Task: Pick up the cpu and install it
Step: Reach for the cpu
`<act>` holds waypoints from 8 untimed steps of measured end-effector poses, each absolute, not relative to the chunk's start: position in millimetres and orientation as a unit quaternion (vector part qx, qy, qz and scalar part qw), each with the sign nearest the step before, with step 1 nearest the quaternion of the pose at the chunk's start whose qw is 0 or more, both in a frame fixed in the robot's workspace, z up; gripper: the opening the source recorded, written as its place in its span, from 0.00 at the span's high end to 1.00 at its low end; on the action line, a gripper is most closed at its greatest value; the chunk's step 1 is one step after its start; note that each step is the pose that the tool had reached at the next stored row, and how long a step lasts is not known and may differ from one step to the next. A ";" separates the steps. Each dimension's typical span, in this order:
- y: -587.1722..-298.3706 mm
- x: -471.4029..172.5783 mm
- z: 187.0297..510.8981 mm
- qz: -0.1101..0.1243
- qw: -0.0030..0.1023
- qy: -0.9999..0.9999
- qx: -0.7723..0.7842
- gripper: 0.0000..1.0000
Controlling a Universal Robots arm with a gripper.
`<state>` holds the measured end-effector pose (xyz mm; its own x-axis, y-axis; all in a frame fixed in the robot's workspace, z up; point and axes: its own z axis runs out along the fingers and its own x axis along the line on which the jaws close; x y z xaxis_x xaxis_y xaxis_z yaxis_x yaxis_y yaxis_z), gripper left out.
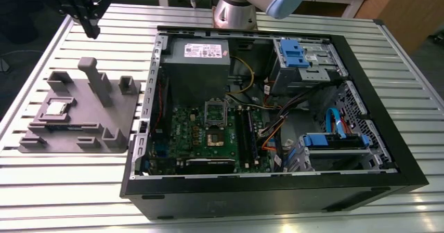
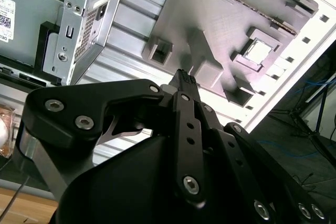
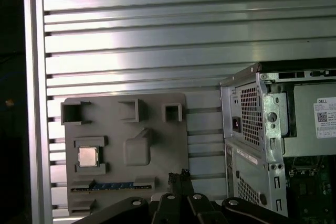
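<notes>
My gripper sits closest to the lens in both wrist views: black links and bolt heads, with the fingers pressed together at the tip and pinching nothing. In the exterior view the gripper hangs at the upper left of the frame, over the slatted aluminium table. The cpu is a small flat square chip with a shiny silver-grey top. It lies level in a raised square nest on the grey fixture plate, at the left middle of that frame, well apart from my fingertips. The open computer case fills the centre and right, with its green motherboard exposed inside.
</notes>
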<state>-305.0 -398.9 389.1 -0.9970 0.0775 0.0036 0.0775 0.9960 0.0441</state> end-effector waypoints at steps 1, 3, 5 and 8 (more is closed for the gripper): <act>-399.0 -305.4 389.1 -0.022 0.001 -0.999 -0.039 0.90; -398.9 -306.0 389.1 -0.022 0.001 -0.999 -0.039 0.90; -398.9 -306.6 389.0 -0.022 0.001 -0.999 -0.039 0.90; -398.9 -307.3 389.0 -0.022 0.001 -0.999 -0.039 0.90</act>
